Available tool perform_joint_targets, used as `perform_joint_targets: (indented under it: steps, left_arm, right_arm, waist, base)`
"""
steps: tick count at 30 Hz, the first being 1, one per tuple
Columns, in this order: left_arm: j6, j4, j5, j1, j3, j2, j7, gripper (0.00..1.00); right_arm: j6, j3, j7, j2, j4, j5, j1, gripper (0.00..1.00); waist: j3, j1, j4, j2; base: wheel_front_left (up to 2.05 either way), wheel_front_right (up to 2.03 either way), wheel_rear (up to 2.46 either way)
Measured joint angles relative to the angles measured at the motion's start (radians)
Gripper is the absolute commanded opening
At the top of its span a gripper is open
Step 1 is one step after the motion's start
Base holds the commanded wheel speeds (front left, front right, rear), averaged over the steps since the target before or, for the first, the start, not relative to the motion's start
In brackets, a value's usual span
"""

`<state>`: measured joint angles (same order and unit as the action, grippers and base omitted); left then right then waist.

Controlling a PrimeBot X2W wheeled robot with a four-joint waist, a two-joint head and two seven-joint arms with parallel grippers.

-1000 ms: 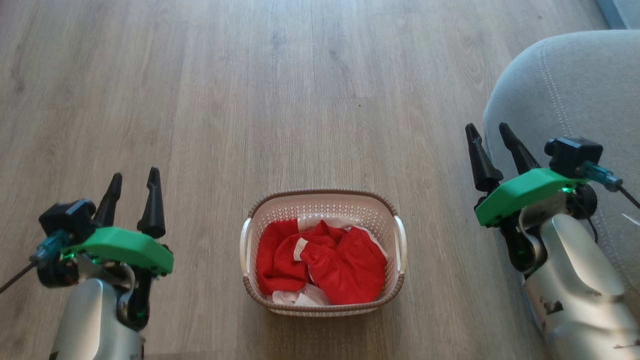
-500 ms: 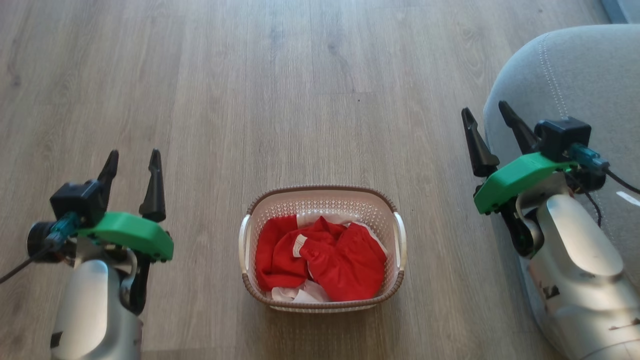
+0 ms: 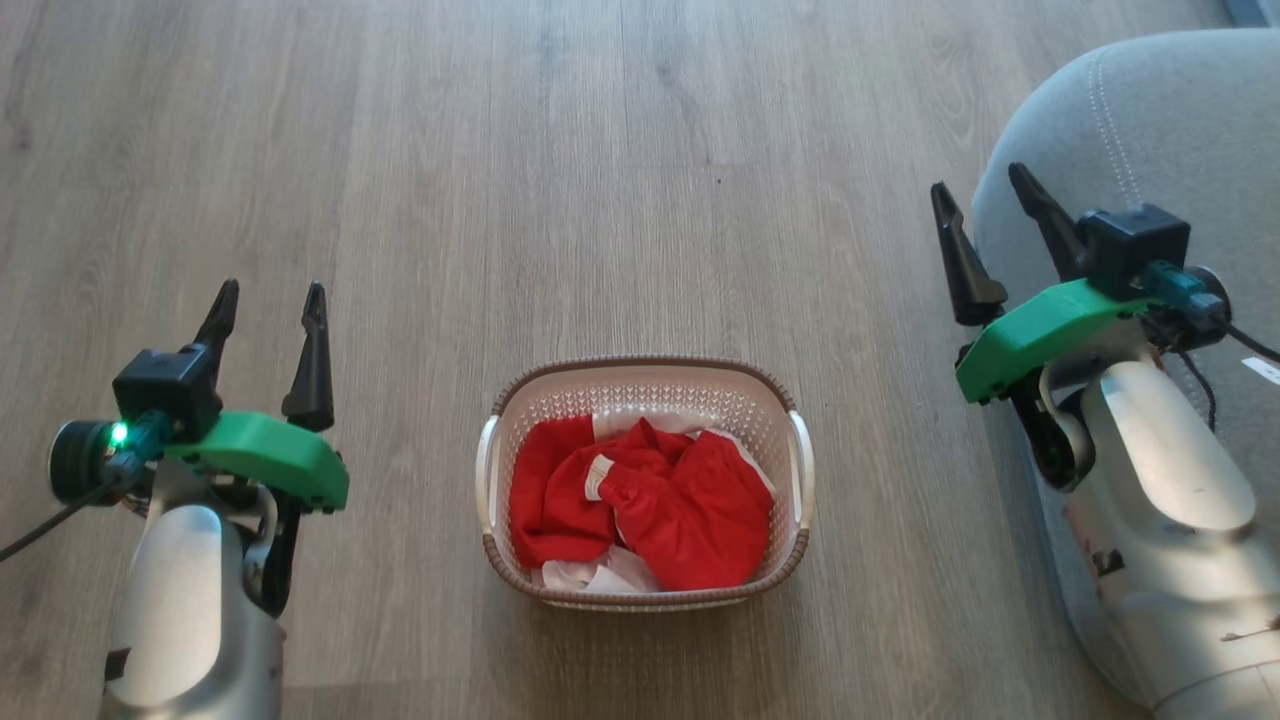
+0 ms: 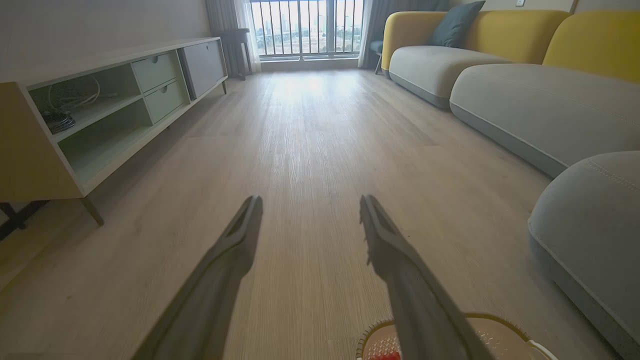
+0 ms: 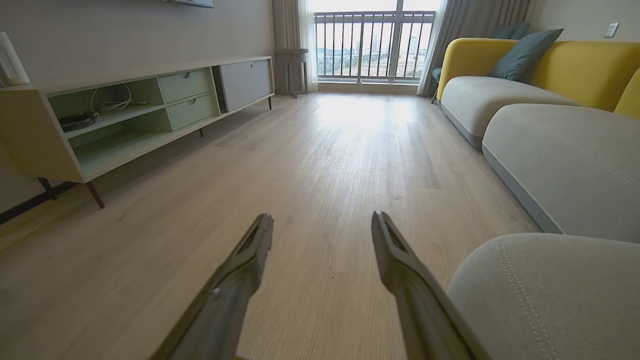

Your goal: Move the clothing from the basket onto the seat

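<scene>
the floor (image 3: 620, 200) was pale grey-brown wood-look planking, its boards running lengthwise toward a balcony window (image 5: 372, 45) at the far end of the room. the basket (image 3: 640, 400) stood upright directly on it, out in the open, with bare planks between it and the seat (image 3: 1180, 110), whose rounded grey corner sat on the floor to the right. along the left wall a low sideboard (image 5: 125, 115) stood on thin slanted legs. further grey sofa sections (image 5: 565, 155) lined the right side.
</scene>
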<state>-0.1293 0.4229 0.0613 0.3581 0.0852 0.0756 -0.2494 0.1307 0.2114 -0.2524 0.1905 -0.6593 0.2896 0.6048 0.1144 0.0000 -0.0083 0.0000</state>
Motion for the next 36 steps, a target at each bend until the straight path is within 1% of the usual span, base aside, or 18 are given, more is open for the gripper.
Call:
perform_joint_targets:
  steps: [8,14,19,26,30,31,32,36]
  left_arm:
    - [0.0,-0.005,0.01,0.019,-0.009,-0.01,-0.001,1.0]
    - [0.0,-0.008,0.039,0.048,-0.062,-0.024,-0.002,1.0]
    - [0.0,-0.005,0.07,0.095,-0.137,-0.035,-0.003,1.0]
    - [0.0,0.015,0.112,0.166,-0.238,-0.04,-0.003,1.0]
    - [0.0,0.033,0.126,0.214,-0.334,-0.04,-0.003,1.0]
    - [0.0,0.033,0.126,0.214,-0.334,-0.04,-0.003,1.0]
    - [0.0,0.037,0.133,0.227,-0.358,-0.04,-0.003,1.0]
    - [0.0,0.068,0.131,0.279,-0.48,-0.04,-0.003,1.0]
  right_arm:
    - [0.0,-0.04,0.0,-0.001,0.078,-0.019,0.011,1.0]
    - [0.0,-0.073,0.0,-0.001,0.17,-0.044,0.077,1.0]
    - [0.0,-0.111,0.0,0.0,0.243,-0.06,0.115,1.0]
    - [0.0,-0.134,-0.003,0.0,0.329,-0.081,0.195,1.0]
    - [0.0,-0.142,-0.003,0.0,0.365,-0.092,0.236,1.0]
    - [0.0,-0.142,-0.003,0.0,0.365,-0.092,0.236,1.0]
    - [0.0,-0.142,-0.003,0.0,0.368,-0.097,0.246,1.0]
    - [0.0,-0.142,-0.003,-0.001,0.378,-0.098,0.28,1.0]
  waist:
    - [0.057,0.0,-0.008,0.0]
    - [0.147,0.0001,-0.016,0.0]
    - [0.243,0.0002,-0.023,0.0]
    - [0.4,0.0003,-0.031,0.0]
    - [0.491,0.0003,-0.036,0.0]
    - [0.491,0.0003,-0.036,0.0]
    - [0.512,0.0003,-0.037,0.0]
    - [0.592,0.0003,-0.041,0.0]
  base:
    - [0.0,0.0,0.0]
    - [0.0,0.0,0.0]
    - [0.0,0.0,0.0]
    - [0.0,0.0,0.0]
    - [0.0,0.0,0.0]
    - [0.0,0.0,0.0]
    - [0.0,0.0,0.0]
    - [0.0,0.0,0.0]
